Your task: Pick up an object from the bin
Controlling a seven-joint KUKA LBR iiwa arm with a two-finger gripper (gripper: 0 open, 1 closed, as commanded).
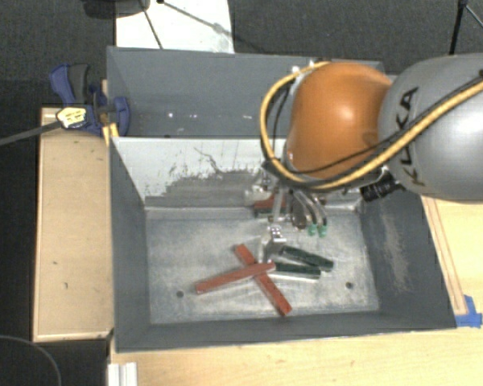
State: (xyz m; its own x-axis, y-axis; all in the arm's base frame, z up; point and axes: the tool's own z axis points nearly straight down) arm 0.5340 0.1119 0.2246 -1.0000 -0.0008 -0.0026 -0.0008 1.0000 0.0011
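Gripper (275, 233) hung mid-frame over two crossed red-brown sticks (253, 273), w/ dark green bars (302, 262) touching their right side; open or shut, can't tell. Bin (185, 95) floor lay bare left & right, walls well apart.

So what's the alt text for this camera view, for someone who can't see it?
A robot gripper hangs low over two crossed reddish-brown sticks in the grey bin, with dark green pieces lying beside them.

Reddish-brown crossed sticks (260, 273) under the gripper (274, 236), dark green sticks (306, 260) beside it, scuffed grey bin (185, 240), orange wrist cover (334, 115)
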